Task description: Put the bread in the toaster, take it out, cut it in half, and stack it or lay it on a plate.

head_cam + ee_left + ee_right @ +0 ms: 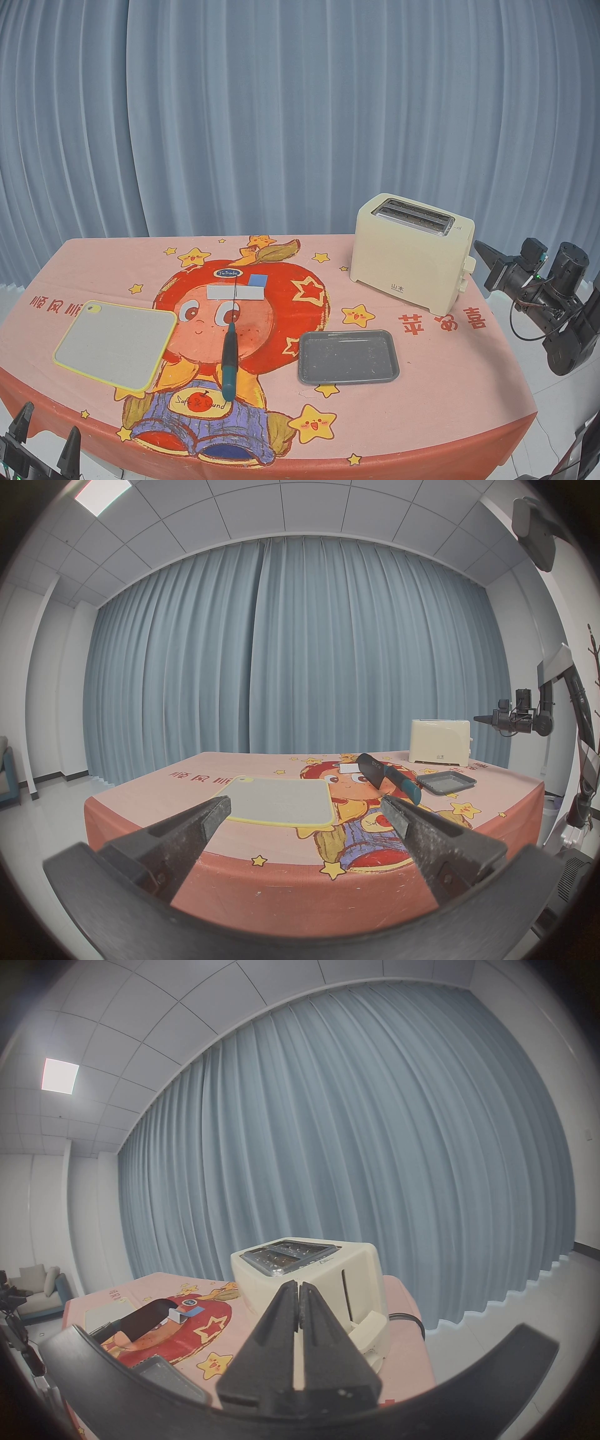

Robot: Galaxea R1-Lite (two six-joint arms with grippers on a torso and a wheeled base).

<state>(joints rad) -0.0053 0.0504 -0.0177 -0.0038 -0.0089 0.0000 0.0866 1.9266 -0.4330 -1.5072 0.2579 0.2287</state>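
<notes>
Left claw point(50, 420), spread wide and empty, hovers off the table's point(437, 400) near left corner; cutting board point(115, 344) by the left edge, knife point(229, 362) mid-table, grey tray point(348, 356) beside it, toaster point(409, 259) at the far right corner, right claw point(482, 248) beyond, closed, empty

Down low, left gripper point(50, 420) clipped by the head view's bottom edge, toaster point(409, 250) slots too dark to read inside, its front clear of the right gripper point(299, 1288), jaws pinched together, tray point(169, 1375) fully visible there too, knife point(230, 340) blade edge-on, barely a line
</notes>
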